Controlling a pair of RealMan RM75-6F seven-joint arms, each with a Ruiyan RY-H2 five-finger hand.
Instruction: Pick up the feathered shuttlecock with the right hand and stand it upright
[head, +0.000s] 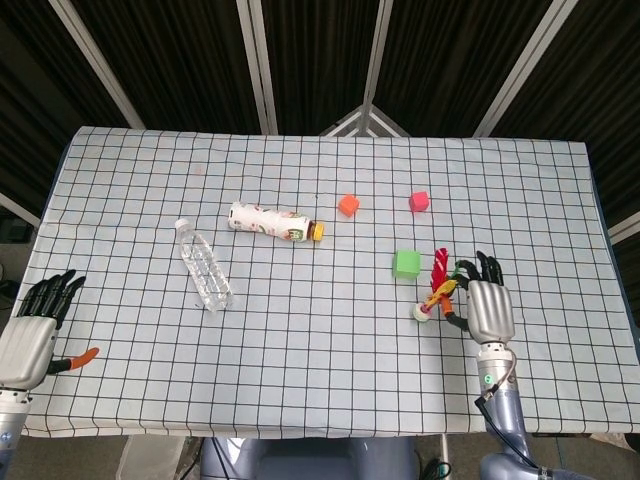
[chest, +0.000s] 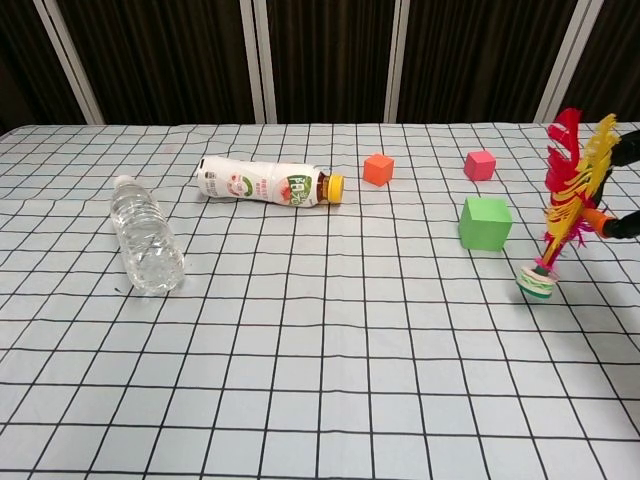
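Checked tablecloth (head: 150, 160) carries: water bottle (head: 204, 266), drink bottle (head: 274, 222), orange cube (head: 347, 205), pink cube (head: 418, 201), green cube (head: 406, 263).

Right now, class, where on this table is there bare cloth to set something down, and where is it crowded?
Bare cloth lies between the water bottle and the green cube, along the near edge, and behind the drink bottle. It is crowded at the right, where the right hand holds the shuttlecock beside the green cube, with the orange cube and pink cube behind.
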